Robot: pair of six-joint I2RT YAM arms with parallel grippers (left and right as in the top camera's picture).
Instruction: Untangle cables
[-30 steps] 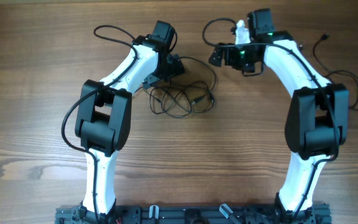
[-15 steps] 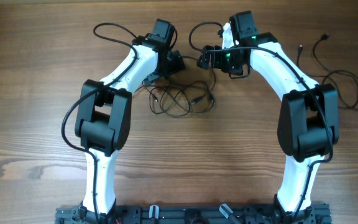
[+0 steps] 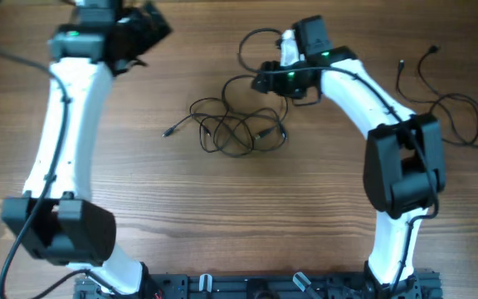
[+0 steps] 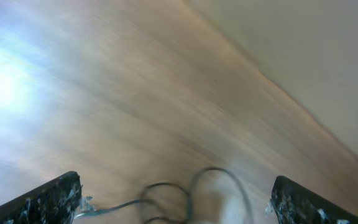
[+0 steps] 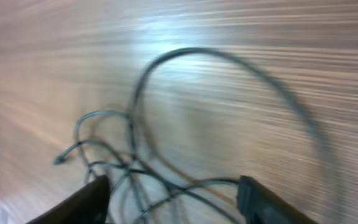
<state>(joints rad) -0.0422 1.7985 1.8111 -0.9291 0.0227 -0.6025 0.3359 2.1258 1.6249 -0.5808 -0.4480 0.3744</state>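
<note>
The cables (image 3: pixel 239 129) lie in a loose black tangle on the wooden table (image 3: pixel 239 208), with one plug end (image 3: pixel 166 132) stretched out to the left. My right gripper (image 3: pixel 260 80) hovers at the tangle's upper right edge. In the right wrist view, the right gripper (image 5: pixel 176 208) has its jaws apart, with several cable strands (image 5: pixel 166 186) running between them. My left gripper (image 3: pixel 146 28) is far off at the table's upper left, well away from the tangle. The left gripper (image 4: pixel 176 208) stands wide open and empty in its wrist view, which is blurred.
Another thin black cable (image 3: pixel 438 95) lies loose at the right side of the table, behind the right arm. The right arm's own wire loops above its wrist (image 3: pixel 251 41). The arm bases stand at the front edge.
The left arm has swung from the tangle to the far upper left. One plug end now lies stretched out leftward. The right gripper has moved left toward the tangle, and its jaws have narrowed.
</note>
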